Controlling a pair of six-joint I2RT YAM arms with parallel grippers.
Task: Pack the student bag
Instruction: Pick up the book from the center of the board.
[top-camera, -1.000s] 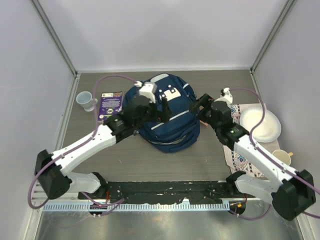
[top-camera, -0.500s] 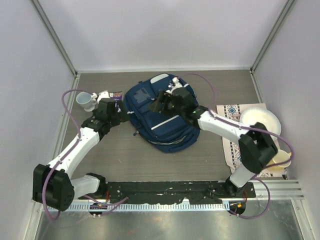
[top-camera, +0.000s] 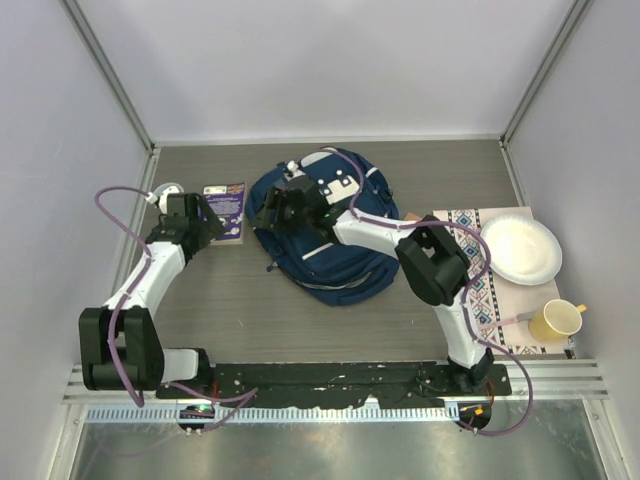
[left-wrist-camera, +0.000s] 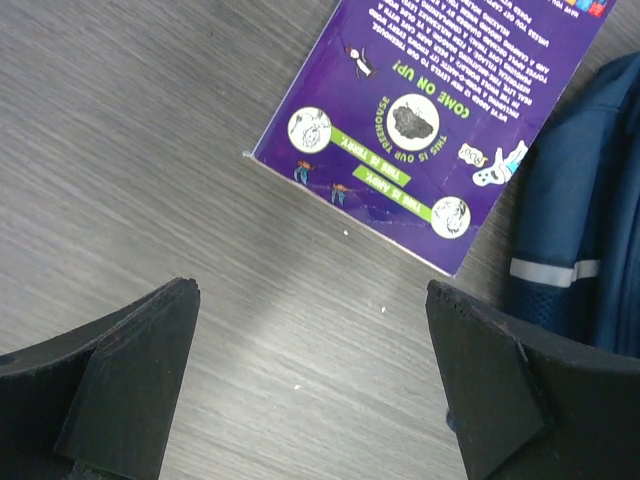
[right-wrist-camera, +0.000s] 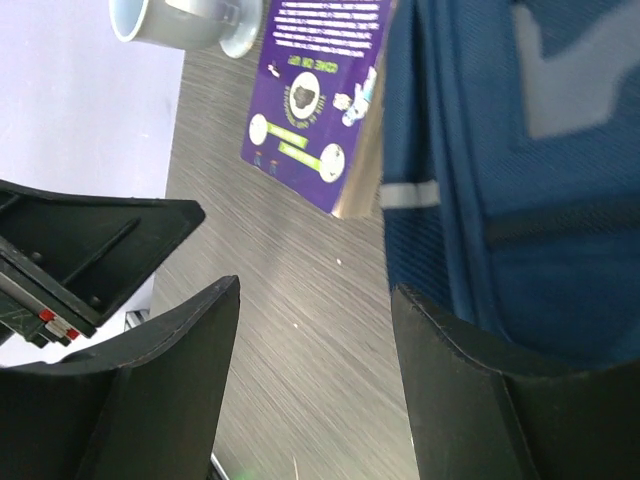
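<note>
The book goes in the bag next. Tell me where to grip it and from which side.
Probably the near short edge of the book, coming low from the near side with the left gripper: it lies flat, the bag crowds its right edge, and bare table fronts the near one.

The booklet (top-camera: 226, 208) lies on the table (top-camera: 250, 320) between the cup (right-wrist-camera: 190, 25) and the student bag (top-camera: 345, 270).

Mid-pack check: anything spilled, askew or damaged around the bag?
Nothing stands out. The student bag lies flat, the purple book flat beside it; the plate and yellow cup sit on the patterned mat, nothing spilled.
</note>
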